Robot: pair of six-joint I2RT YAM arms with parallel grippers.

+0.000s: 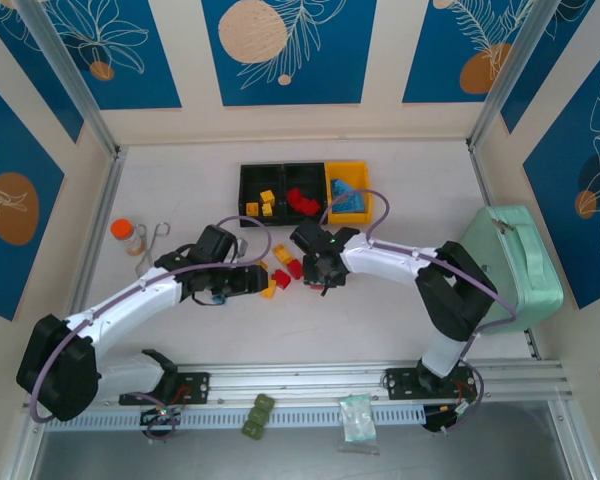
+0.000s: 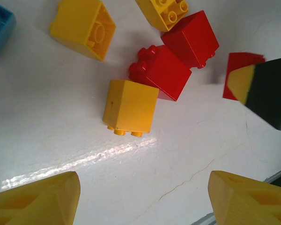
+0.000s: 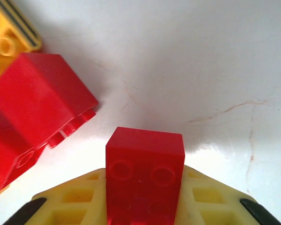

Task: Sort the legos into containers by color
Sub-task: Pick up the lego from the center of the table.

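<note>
some sorted: yellow, red, blue bricks (image 1: 302, 200) in bins (image 1: 280, 167)
left over: loose bricks (image 1: 294, 268) on table (image 1: 280, 340)
right pincer (image 3: 145, 187): clamped on red brick (image 3: 145, 159)
left pincer (image 2: 140, 201): apart, empty

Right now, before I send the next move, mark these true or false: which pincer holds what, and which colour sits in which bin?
1. The right pincer is shut on a red brick. True.
2. The left pincer grips a yellow brick. False: its jaws stand open and that brick lies free on the table.
3. Blue bricks lie in the yellow bin. True.
4. The middle black bin holds yellow bricks. False: it holds red bricks; the yellow ones are in the left black bin.
</note>
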